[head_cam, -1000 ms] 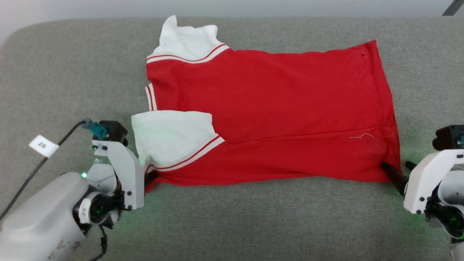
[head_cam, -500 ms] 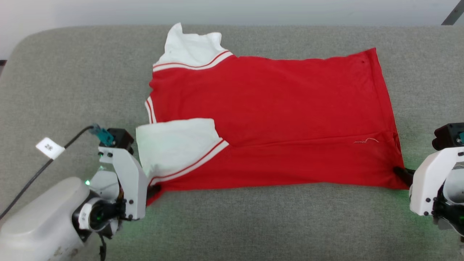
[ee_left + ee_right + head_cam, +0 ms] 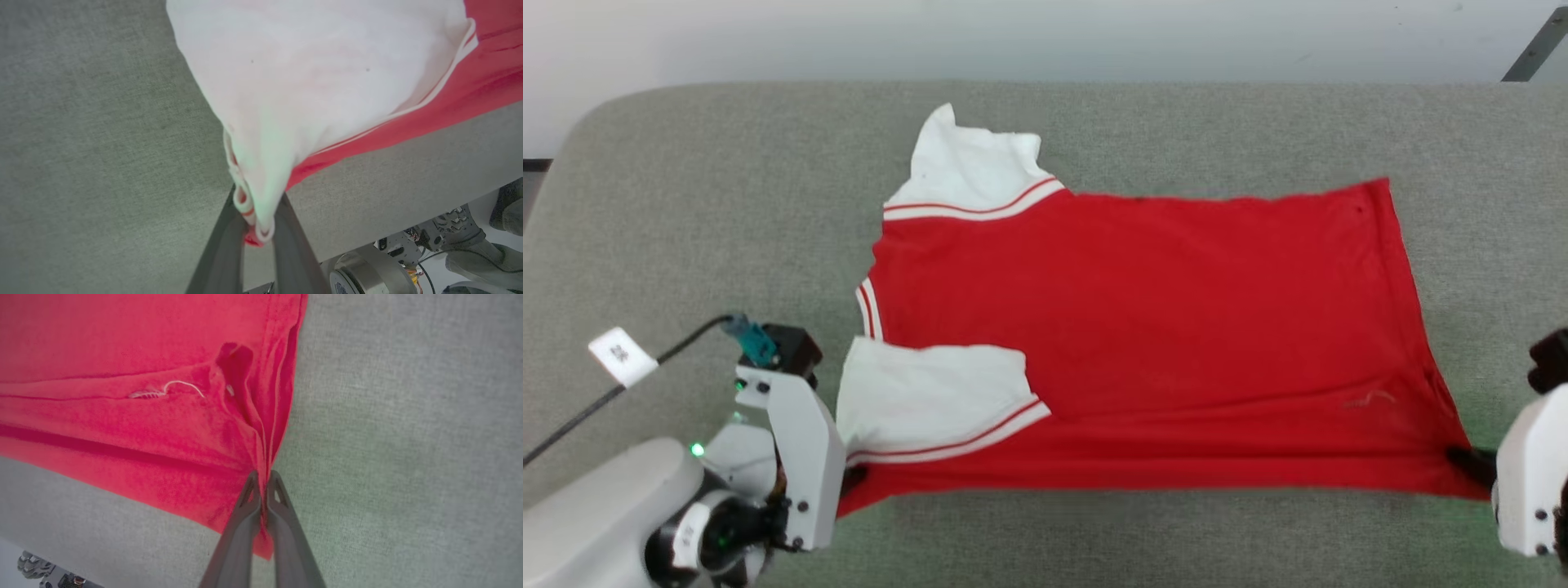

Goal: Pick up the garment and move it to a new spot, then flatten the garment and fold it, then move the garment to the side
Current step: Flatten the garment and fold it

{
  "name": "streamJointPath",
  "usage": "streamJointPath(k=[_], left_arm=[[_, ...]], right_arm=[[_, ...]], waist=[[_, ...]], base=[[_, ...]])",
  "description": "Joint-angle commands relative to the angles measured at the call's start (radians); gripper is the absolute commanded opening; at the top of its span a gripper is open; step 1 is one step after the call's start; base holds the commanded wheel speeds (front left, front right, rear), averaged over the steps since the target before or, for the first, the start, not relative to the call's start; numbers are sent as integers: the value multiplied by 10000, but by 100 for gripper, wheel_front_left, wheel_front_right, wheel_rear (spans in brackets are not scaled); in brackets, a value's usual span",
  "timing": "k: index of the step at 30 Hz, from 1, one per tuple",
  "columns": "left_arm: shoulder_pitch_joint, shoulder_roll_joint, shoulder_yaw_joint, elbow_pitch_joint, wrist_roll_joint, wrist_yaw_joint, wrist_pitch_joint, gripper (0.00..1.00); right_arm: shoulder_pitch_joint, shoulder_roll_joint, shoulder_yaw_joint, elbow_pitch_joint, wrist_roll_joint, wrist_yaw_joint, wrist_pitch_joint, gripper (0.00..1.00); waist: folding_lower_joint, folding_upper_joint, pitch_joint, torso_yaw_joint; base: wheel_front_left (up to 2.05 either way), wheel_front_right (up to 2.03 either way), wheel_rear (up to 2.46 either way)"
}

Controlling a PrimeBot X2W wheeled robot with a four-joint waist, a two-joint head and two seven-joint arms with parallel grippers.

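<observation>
Item: garment (image 3: 1160, 327), red, spread on grey worktop (image 3: 686, 204), long axis left to right.
Left pincer (image 3: 257, 206): clamped on the near sleeve-side corner.
Right pincer (image 3: 263, 482): clamped on the near hem corner.
Garment body lies beyond both pincers, near edge stretched between them.

Red garment (image 3: 1143, 327) spread flat, sideways

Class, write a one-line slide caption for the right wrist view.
The right end effector pinches a hem corner of the red jersey T-shirt on the grey fabric surface.
</observation>
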Motion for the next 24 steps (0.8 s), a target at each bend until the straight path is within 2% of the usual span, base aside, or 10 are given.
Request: streamJointPath(k=[1, 11, 12, 13, 14, 16, 17, 19, 21, 24], left_arm=[[148, 142, -6, -23, -17, 120, 4, 0], [778, -72, -189, 141, -371, 268, -10, 5], [790, -101, -200, 259, -398, 232, 6, 15], [767, -133, -206, 342, -398, 196, 2, 38], [750, -149, -195, 445, -396, 191, -13, 47], [633, -147, -167, 568, -329, 186, -21, 94], [566, -136, -110, 618, -319, 232, -59, 100], [452, -58, -63, 610, -234, 269, -44, 100], [315, 123, -71, 510, -136, 293, 85, 100], [48, 449, -4, 233, 5, 380, 284, 100]], right_arm=[[231, -51, -153, -95, 25, -14, 95, 0], [1164, 822, -265, -448, -269, -13, 237, 0], [1137, 877, -234, -432, -273, -13, 190, 0], [1126, 932, -190, -412, -305, -13, 142, 0], [1109, 980, -137, -379, -331, -13, 106, 0], [1033, 996, -56, -342, -338, -13, -6, 32], [996, 1013, -30, -317, -367, -13, -70, 42], [931, 1013, -3, -273, -407, -13, -196, 84], [887, 993, 17, -250, -394, -13, -305, 100], [826, 1001, -40, -239, -387, -13, -445, 100]], waist=[[0, 0, -5, -14], [0, 0, 78, -198], [0, 0, 81, -220], [0, 0, 89, -242], [0, 0, 96, -270], [0, 0, 101, -299], [0, 0, 101, -315], [0, 0, 96, -350], [0, 0, 87, -394], [0, 0, 47, -480]], base=[[0, 0, 0], [0, 0, 0], [0, 0, 0], [0, 0, 0], [0, 0, 0], [0, 0, 0], [0, 0, 0], [0, 0, 0], [0, 0, 0], [0, 0, 0]])
